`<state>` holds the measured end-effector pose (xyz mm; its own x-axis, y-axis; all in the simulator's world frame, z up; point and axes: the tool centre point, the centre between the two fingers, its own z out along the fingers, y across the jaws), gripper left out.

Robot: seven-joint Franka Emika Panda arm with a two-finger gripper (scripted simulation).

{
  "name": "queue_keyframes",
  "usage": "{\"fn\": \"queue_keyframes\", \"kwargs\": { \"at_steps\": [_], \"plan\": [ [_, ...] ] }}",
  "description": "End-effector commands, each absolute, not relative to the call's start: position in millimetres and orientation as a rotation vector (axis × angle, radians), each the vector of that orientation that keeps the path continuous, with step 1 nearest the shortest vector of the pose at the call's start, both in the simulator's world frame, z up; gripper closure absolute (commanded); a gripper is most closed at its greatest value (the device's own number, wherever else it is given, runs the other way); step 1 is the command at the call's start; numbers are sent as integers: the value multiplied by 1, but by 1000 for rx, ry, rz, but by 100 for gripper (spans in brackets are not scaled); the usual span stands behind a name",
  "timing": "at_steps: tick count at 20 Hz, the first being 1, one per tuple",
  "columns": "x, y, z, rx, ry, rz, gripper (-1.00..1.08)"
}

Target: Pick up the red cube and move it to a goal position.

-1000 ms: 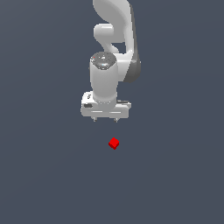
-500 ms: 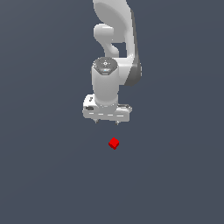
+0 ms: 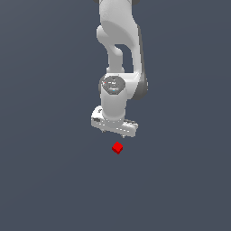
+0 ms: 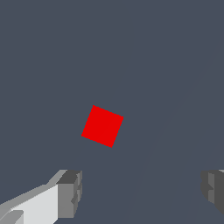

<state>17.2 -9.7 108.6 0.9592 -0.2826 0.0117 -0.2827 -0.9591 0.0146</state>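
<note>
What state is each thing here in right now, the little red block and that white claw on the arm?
red cube: resting on the grey surface, free, nothing touching it, turned at an angle to the fingers.
gripper: open, empty, fingers spread wide, above the cube and apart from it.

Tiny red cube, flat, untouched.
</note>
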Motion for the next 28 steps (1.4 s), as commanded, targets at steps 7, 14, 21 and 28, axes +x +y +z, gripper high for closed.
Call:
{"fn": "queue_keyframes", "kwargs": {
  "at_steps": [7,14,21,28],
  "plan": [
    [36,4,57,3035,-777,6,-92],
    [49,10,30,2990,-954,2,-92],
    [54,11,19,2971,-1021,0,-92],
    [54,11,20,2972,-1019,0,108]
  ]
}}
